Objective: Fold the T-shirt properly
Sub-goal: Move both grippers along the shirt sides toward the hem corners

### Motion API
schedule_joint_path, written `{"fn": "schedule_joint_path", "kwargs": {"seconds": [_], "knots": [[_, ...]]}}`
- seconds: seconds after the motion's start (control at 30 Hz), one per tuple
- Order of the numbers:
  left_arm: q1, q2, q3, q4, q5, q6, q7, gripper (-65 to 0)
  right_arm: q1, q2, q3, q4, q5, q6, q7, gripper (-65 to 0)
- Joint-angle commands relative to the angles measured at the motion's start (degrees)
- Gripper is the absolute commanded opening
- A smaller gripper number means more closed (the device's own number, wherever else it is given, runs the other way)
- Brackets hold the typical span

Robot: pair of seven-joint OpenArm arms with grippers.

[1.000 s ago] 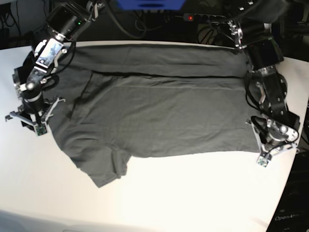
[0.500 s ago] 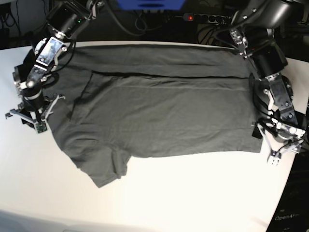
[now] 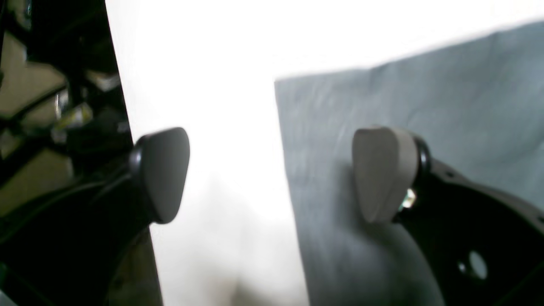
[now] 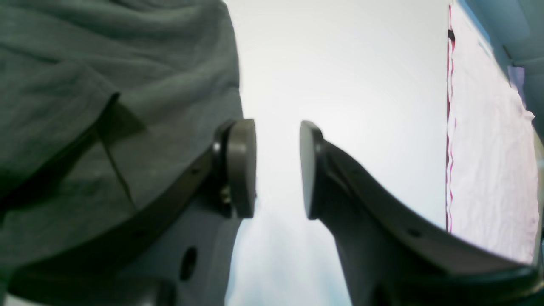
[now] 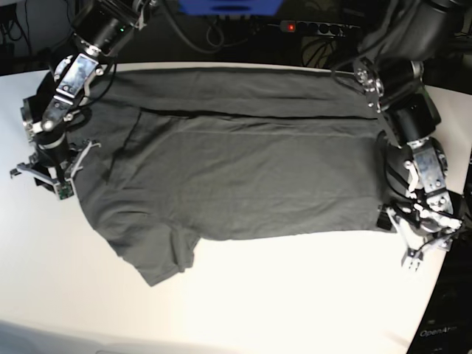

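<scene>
White bench (image 5: 295,310) filled most of the base view, with dark cables and a power strip (image 5: 313,27) behind its far edge. On it lay the T-shirt (image 5: 236,169), dark charcoal grey, spread flat and lying sideways across the middle and far part of the bench. Its far portion was folded over, making a long straight crease running parallel to the far edge. One short sleeve (image 5: 162,254) stuck out toward the near edge, wrinkled. The bench was bare along the near edge.

The left gripper (image 5: 420,251) sat at the bench's right edge, just beside the straight hem end of the T-shirt. In the left wrist view its jaws stood wide apart and held nothing; one pad (image 3: 384,172) hovered over the cloth (image 3: 425,127) close to its corner, the other over the bare white surface by the bench's edge.

The right gripper (image 5: 51,173) sat near the bench's left edge, at the neck end of the garment. In the right wrist view its jaws (image 4: 276,170) stood only narrowly apart, with nothing between them; rumpled fabric (image 4: 106,106) lay just beside one finger
</scene>
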Motion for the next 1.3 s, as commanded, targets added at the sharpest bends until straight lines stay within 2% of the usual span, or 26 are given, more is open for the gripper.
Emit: {"fn": "schedule_joint_path", "kwargs": {"seconds": [0.0, 0.13, 0.2, 0.37, 0.53, 0.67, 0.77, 0.9, 1.0, 1.27], "knots": [[-1.7, -0.7, 0.0, -0.1, 0.0, 0.3, -0.8, -6.0, -0.1, 0.4, 0.0, 1.1, 0.5, -0.5, 1.0, -46.7], [-4.1, -0.7, 0.0, -6.0, 0.0, 0.3, -3.3, -6.0, -0.6, 0.5, 0.0, 1.2, 0.5, -0.5, 1.3, -46.7], [-5.6, -0.9, 0.1, -10.1, 0.0, 1.4, -4.8, -6.0, -0.6, 0.5, 0.0, 1.2, 0.5, -0.5, 1.2, -46.7], [-9.2, -3.1, -0.1, -18.7, -0.2, 2.0, -7.3, -6.0, -1.5, 0.6, 0.0, 1.4, 0.5, -0.5, 1.2, -46.7], [-11.3, -4.0, -3.5, -19.8, -0.1, 2.0, -8.0, -6.0, -1.5, 0.7, 0.0, 1.2, 0.5, -0.5, 1.2, -46.7], [-11.6, -5.6, -3.8, -20.5, -0.1, 2.0, -8.1, -6.0, -1.5, 0.6, 0.1, 1.1, 0.5, -0.5, 1.3, -46.7], [-14.1, -6.5, -3.8, -25.3, 0.1, 2.1, -9.6, -6.0, -1.5, 0.6, 0.0, 1.1, 0.5, -0.5, 1.2, -46.7], [-17.5, -9.4, -4.0, -36.2, -0.1, 7.6, -13.9, -6.0, -1.5, 0.5, 0.0, 1.1, 0.5, -0.5, 1.2, -46.7], [-18.5, -10.0, -4.0, -39.6, -0.1, 7.9, -16.4, -6.0, -1.5, 0.6, 0.1, 1.1, 0.5, -0.5, 1.2, -46.7], [-18.5, -9.4, -3.9, -40.5, -0.1, 8.3, -17.0, -6.0, -1.6, 0.7, 0.2, 1.1, 0.5, -0.5, 1.1, -46.7]]}}
